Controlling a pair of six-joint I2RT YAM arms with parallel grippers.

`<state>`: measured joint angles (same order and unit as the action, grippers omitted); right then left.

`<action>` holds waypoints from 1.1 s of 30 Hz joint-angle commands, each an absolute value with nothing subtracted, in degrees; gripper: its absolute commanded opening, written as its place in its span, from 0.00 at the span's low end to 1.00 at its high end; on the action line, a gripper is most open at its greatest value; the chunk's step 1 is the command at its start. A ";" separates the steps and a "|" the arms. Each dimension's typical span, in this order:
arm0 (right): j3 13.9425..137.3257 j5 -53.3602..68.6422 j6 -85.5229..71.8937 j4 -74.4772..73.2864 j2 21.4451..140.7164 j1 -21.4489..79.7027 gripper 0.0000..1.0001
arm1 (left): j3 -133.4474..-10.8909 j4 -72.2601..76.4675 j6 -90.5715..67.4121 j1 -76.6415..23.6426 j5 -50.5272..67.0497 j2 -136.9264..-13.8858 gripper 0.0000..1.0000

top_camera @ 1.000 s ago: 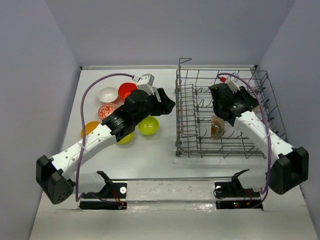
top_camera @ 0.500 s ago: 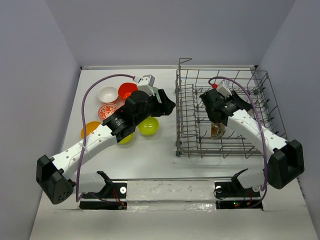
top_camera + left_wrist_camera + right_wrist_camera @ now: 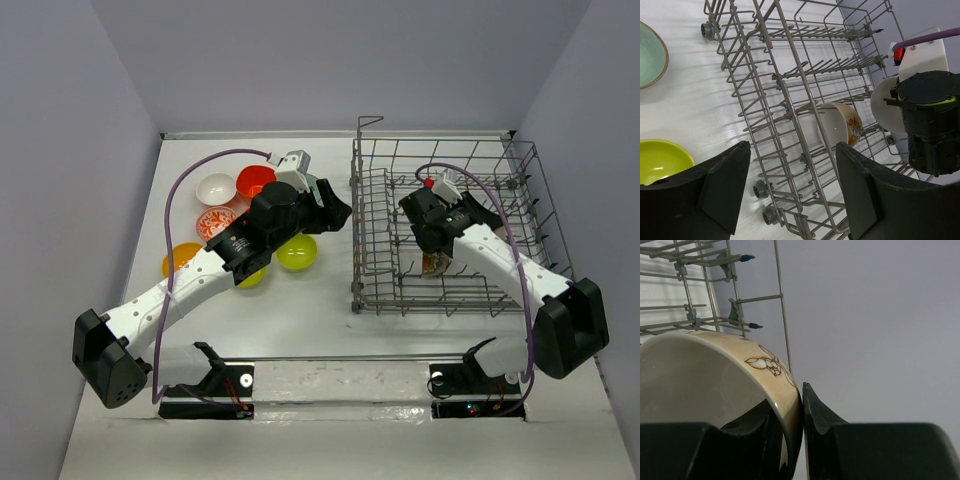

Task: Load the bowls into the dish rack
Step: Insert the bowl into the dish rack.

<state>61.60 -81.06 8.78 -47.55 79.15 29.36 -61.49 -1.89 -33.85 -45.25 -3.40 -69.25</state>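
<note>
Right, the right claw [image 3: 792, 410] is pinching the rim of a cream bowl [image 3: 700, 385]. One finger is sitting inside the bowl and the other is pressing on its flowered outer wall. The bowl is up above the tines, towards the rack's right side. The right arm is reaching over the rack from the near right corner of the worktop [image 3: 300, 320]. The rack is filling most of the worktop's right half, its far wall lying close to the far edge.

Over on the other side, the left claw [image 3: 792, 147] is hanging wide, with nothing between its fingers. It is hovering just beside the rack's left wall and looking straight at the wires and another cream bowl behind them.

The loose bowls are sitting in a cluster on the left half of the worktop. A white bowl [image 3: 216, 188] and a red bowl [image 3: 254, 180] are lying side by side, closest to the far edge. A patterned bowl [image 3: 214, 222] is lying just nearer than the white one. An orange bowl [image 3: 180, 258] is showing towards the left edge, partly under the left arm. A lime bowl [image 3: 297, 251] is sitting just on the near side of the left claw. A second lime bowl [image 3: 252, 278] is peeking out from under that arm. A teal bowl [image 3: 650, 55] is cutting into the edge of the left wrist view, beyond the lime one.
</note>
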 commanded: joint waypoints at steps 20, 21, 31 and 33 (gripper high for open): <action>58.71 -87.63 13.18 -41.93 76.46 29.09 0.01 | -60.82 1.76 -32.52 -44.65 -2.02 -70.31 0.77; 58.62 -87.45 13.44 -41.49 76.46 29.09 0.01 | -60.73 1.76 -32.52 -44.65 -2.02 -70.31 0.77; 58.80 -87.01 15.03 -39.02 78.49 29.09 0.01 | -60.47 2.02 -32.52 -44.21 -1.76 -70.58 0.77; 58.71 -87.01 15.03 -39.02 78.84 29.62 0.01 | -60.38 2.11 -32.52 -44.12 -1.76 -70.66 0.77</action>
<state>58.28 -81.12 13.72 -41.58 78.85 29.34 -60.66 -0.89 -33.45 -44.66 -2.66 -70.83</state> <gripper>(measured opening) 0.237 0.774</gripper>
